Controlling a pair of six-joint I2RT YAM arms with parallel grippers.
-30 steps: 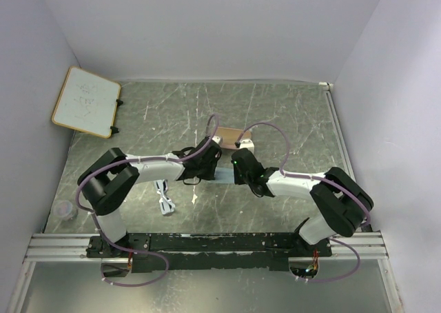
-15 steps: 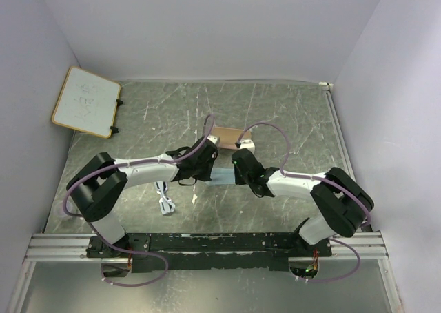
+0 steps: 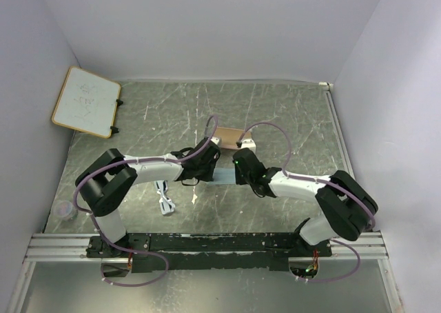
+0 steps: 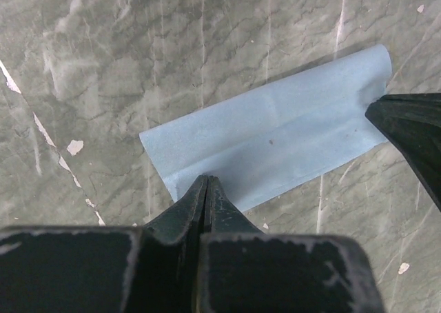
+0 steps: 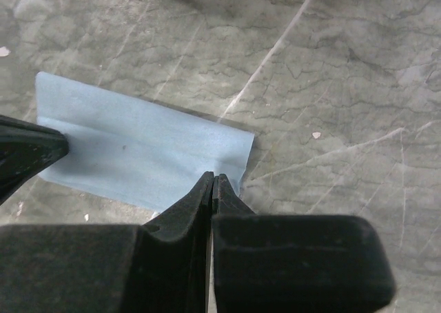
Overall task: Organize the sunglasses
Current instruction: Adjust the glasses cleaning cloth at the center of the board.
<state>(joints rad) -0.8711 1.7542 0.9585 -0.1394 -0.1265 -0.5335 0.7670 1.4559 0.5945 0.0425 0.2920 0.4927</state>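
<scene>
The light blue-grey cloth (image 4: 275,144) lies folded into a strip on the marble table; it also shows in the right wrist view (image 5: 138,151) and between the two grippers in the top view (image 3: 224,176). My left gripper (image 4: 207,182) is shut on the cloth's near edge at its left end (image 3: 209,168). My right gripper (image 5: 214,180) is shut on the near edge at its right end (image 3: 239,171). The white sunglasses (image 3: 164,198) lie on the table under my left arm. The tan-pink case (image 3: 229,134) lies just behind the cloth.
A small whiteboard (image 3: 86,101) leans at the back left. A small clear round lid (image 3: 65,209) lies at the left edge. Walls close in the table on three sides. A rail (image 3: 207,243) runs along the near edge.
My left arm's elbow swung out to the left and came back. Both grippers have stayed shut at the cloth's ends; the cloth has barely moved.
</scene>
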